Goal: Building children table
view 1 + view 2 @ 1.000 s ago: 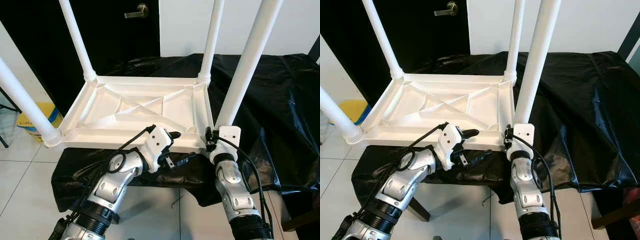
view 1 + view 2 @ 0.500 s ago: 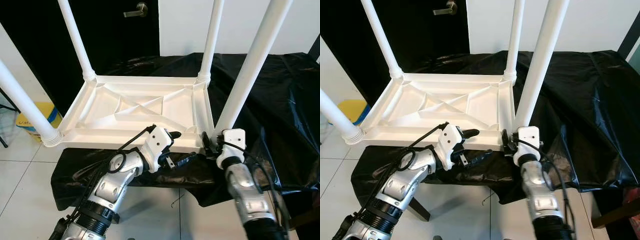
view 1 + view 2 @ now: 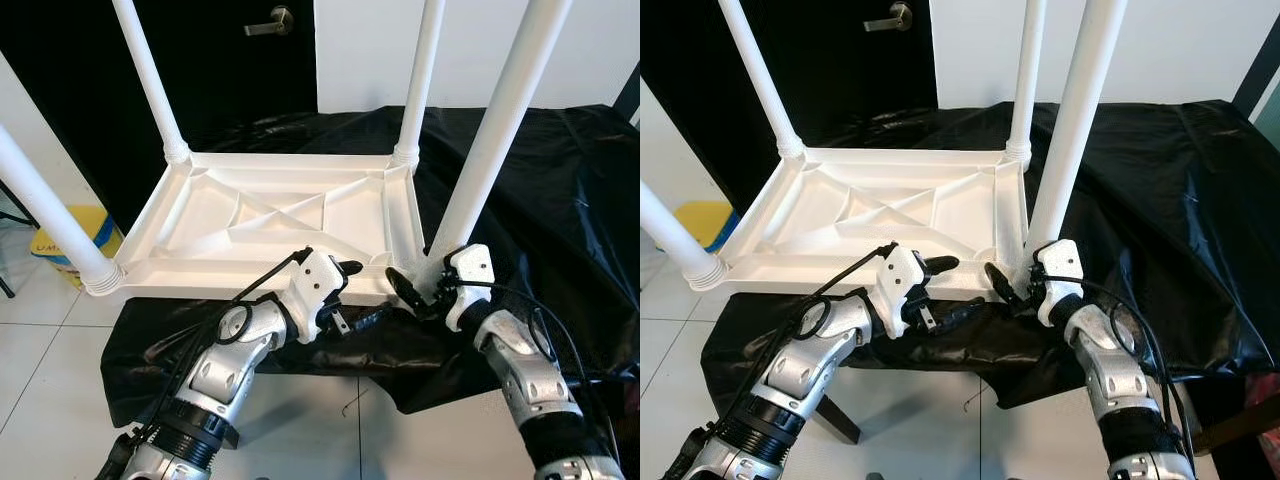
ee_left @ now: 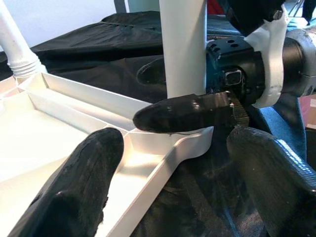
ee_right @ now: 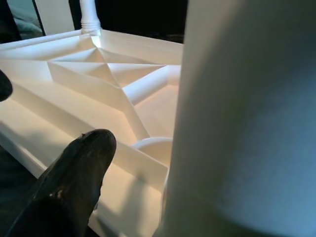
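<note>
A white plastic children's table [image 3: 250, 272] lies upside down on a black cloth, with its legs pointing up. My right gripper [image 3: 415, 280] is at the base of the near-right leg [image 3: 490, 140], at the table's near-right corner. One black finger [image 4: 182, 111] crosses the front of this leg and the other [image 4: 153, 71] sits behind it, with the gripper open around it. My left gripper [image 3: 358, 295] is open at the table's near rim, one finger [image 4: 74, 192] over the inside and the other [image 4: 276, 177] outside, below the edge.
The black cloth [image 3: 560, 200] spreads wide to the right. Other legs rise at the near left [image 3: 45, 205], far left [image 3: 150, 80] and far right [image 3: 420, 80]. A yellow bucket [image 3: 60, 240] stands on the tiled floor [image 3: 50, 380] at left. A dark door [image 3: 272, 22] is behind.
My right forearm has swung out to the right around the base of the near-right leg, and one of its fingers now shows to the left of the leg. The left arm has stayed put.
</note>
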Tool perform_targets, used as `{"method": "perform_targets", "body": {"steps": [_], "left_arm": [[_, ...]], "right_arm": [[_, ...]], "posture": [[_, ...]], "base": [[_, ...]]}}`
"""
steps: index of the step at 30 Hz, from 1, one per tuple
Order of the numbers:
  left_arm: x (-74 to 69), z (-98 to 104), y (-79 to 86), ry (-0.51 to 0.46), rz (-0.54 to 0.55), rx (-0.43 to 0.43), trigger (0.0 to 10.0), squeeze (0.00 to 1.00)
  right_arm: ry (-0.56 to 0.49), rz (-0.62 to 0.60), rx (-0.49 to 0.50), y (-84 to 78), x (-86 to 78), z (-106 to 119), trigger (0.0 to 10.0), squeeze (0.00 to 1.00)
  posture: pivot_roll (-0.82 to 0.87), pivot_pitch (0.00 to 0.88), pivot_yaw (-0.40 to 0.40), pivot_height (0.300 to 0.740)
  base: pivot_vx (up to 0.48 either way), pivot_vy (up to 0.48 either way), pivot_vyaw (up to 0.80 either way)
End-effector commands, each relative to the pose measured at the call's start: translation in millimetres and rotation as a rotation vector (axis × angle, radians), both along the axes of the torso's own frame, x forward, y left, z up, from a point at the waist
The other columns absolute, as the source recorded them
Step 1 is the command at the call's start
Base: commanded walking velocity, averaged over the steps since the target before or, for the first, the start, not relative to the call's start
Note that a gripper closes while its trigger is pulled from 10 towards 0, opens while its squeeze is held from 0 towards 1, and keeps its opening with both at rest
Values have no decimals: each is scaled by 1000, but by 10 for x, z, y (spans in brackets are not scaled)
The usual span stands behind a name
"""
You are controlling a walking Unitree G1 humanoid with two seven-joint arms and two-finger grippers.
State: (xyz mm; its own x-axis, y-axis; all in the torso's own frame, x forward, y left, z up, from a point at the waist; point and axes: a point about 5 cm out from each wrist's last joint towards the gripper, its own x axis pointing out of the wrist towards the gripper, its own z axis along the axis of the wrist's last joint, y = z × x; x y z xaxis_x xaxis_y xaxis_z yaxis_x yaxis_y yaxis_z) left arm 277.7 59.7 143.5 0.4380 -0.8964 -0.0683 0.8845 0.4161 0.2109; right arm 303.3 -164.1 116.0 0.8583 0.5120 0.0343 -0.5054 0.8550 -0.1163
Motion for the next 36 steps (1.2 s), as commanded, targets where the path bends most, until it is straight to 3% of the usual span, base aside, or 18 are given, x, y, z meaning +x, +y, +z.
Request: {"method": "perform_targets", "body": {"steps": [1, 2, 3, 4, 5, 21, 22, 35, 36], "left_arm": [[7, -14, 7, 5, -8, 14, 10000, 0], [7, -14, 7, 5, -8, 14, 10000, 0], [5, -14, 6, 4, -7, 14, 10000, 0], [5, -14, 6, 4, -7, 14, 10000, 0], [2, -15, 14, 4, -1, 15, 10000, 0], [-11, -32, 21, 5, 15, 14, 10000, 0], [-9, -32, 15, 5, 13, 13, 10000, 0], [-14, -36, -6, 7, 9, 9, 10000, 0], [-16, -39, -11, 8, 7, 7, 10000, 0]], "right_arm": [[17, 34, -39, 12, 55, -41, 10000, 0], [17, 34, -39, 12, 55, -41, 10000, 0], [24, 46, -52, 18, 80, -57, 7373, 0], [24, 46, -52, 18, 80, -57, 7373, 0], [36, 64, -62, 33, 89, -79, 0, 0], [84, 95, -62, -34, 37, -201, 0, 0], [86, 82, -61, -38, 37, -205, 10000, 0], [80, -71, -54, -30, 23, -232, 10000, 0], [71, -156, -46, 13, -5, -244, 10000, 0]], "posture": [[-107, 0, 20, 740], [-107, 0, 20, 740], [-104, 0, 18, 740], [-104, 0, 18, 740], [-94, 0, 10, 740], [-100, 0, 2, 740], [-103, 0, 2, 740], [-108, 0, -2, 740], [-114, 0, -2, 740]], "base": [[0, 0, 0], [0, 0, 0], [0, 0, 0], [0, 0, 0], [0, 0, 0], [0, 0, 0], [0, 0, 0], [0, 0, 0], [0, 0, 0]]}}
